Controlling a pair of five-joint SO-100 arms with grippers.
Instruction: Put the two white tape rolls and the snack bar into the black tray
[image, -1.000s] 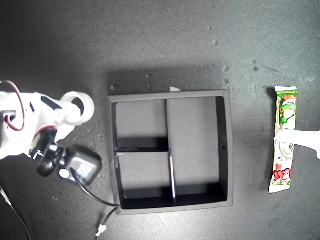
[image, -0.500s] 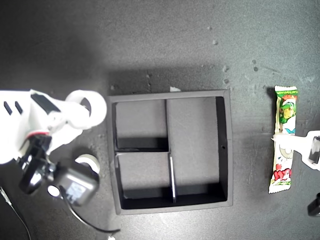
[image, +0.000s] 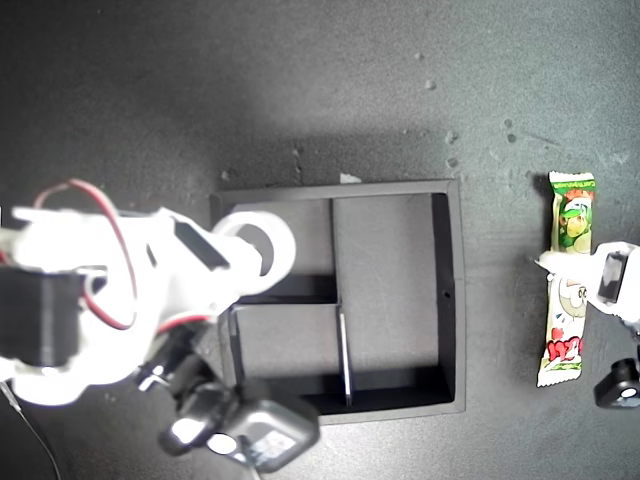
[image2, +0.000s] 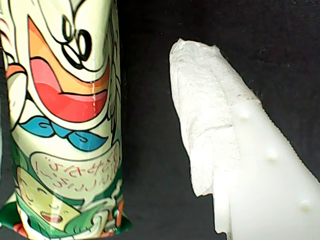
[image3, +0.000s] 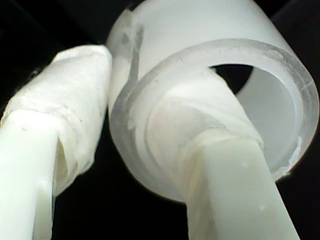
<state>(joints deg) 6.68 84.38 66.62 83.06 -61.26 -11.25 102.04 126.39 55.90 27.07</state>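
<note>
My second gripper pinches a white tape roll: one finger passes through the ring's hole, the other finger presses on the outer wall. The second wrist view shows this grip closely, with both tips wrapped in white padding, but nothing of what lies beneath except darkness. The exterior view supplies the location: the tape roll hangs at the tip of my second gripper, over the upper small compartment of the black tray, close to the tray wall on the exterior view's left. Whether the roll touches the tray floor cannot be told.

My first gripper sits at the snack bar. The first wrist view shows one padded finger just beside the wrapper, apart from it, with dark table between. The opposite finger is cut off at the frame edge, so I cannot tell how far the jaws are spread. In the exterior view, the snack bar lies flat on the dark table, well apart from the tray, with my first gripper over its middle and partly cut off at the exterior view's right edge.

Only one tape roll is visible; my second arm covers much of the table at the exterior view's left.
</note>
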